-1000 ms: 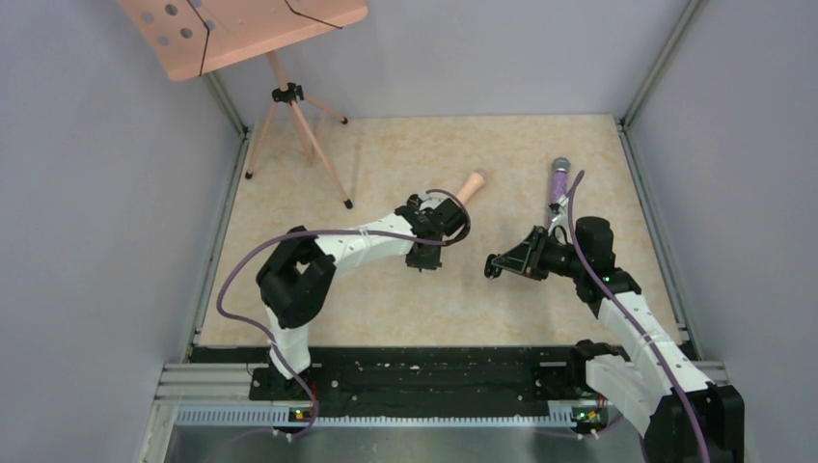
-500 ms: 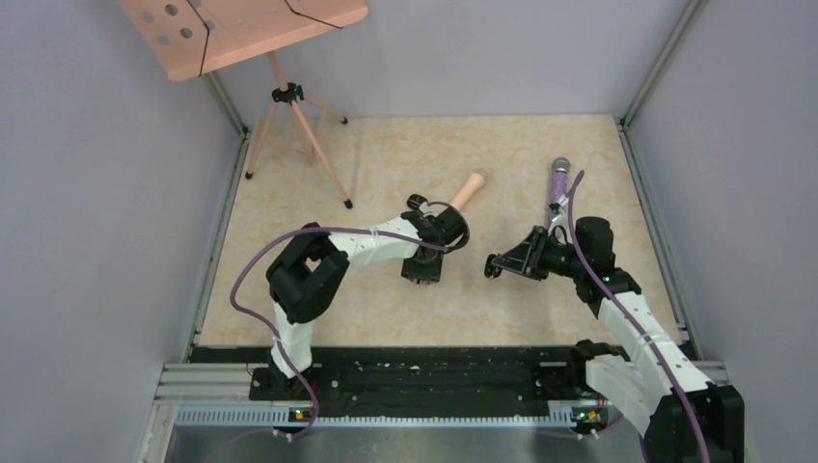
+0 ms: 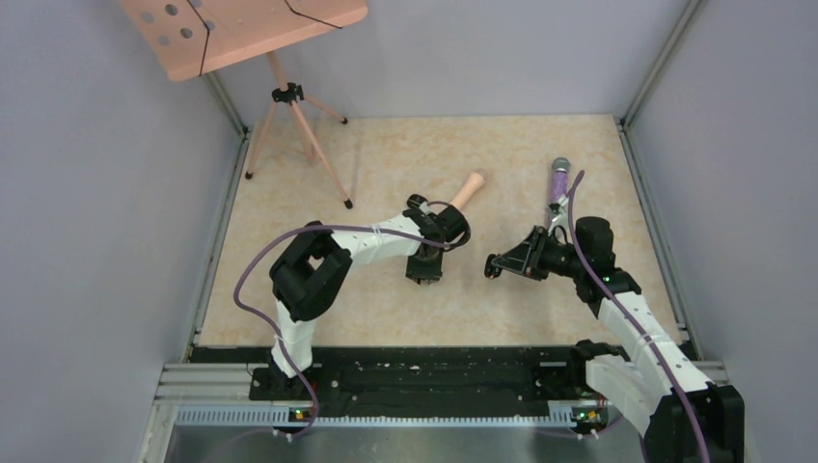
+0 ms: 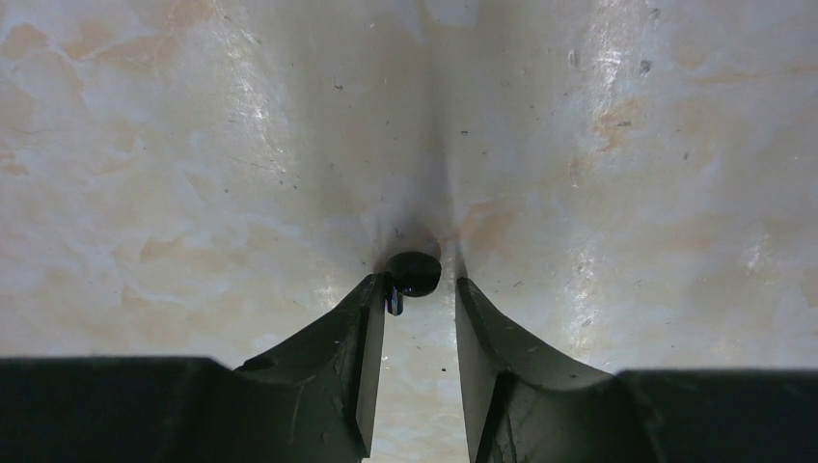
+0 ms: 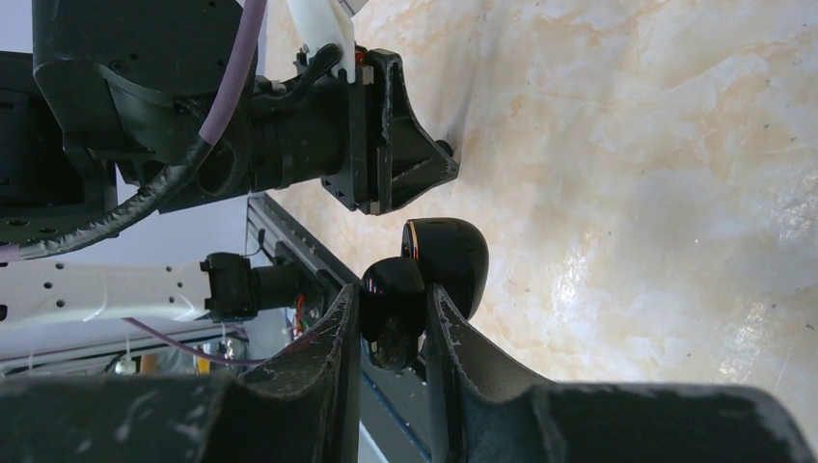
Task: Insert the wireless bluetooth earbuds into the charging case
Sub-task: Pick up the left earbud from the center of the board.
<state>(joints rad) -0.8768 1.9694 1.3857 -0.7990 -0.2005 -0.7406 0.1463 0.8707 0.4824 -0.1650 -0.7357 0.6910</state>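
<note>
A tiny black earbud (image 4: pixel 415 271) lies on the marbled table with its short stem against the left finger of my left gripper (image 4: pixel 419 283). That gripper (image 3: pixel 422 274) points down at the table, jaws narrowly open either side of the bud, and a sliver of gap shows at the right finger. My right gripper (image 5: pixel 392 292) is shut on the glossy black charging case (image 5: pixel 390 313), held above the table with its lid (image 5: pixel 449 258) swung open. In the top view the right gripper (image 3: pixel 494 267) hovers just right of the left one. The case's inside is hidden.
A wooden handle (image 3: pixel 470 187) lies behind the left gripper. A grey-headed microphone with a purple handle lies behind the right arm. A pink music stand on tripod (image 3: pixel 289 106) legs stands at the back left. Grey walls close in both sides.
My left arm has swung slightly toward me and lowered to the table. Its jaws opened slightly and now stand either side of the earbud. The right arm and the case have not moved.
</note>
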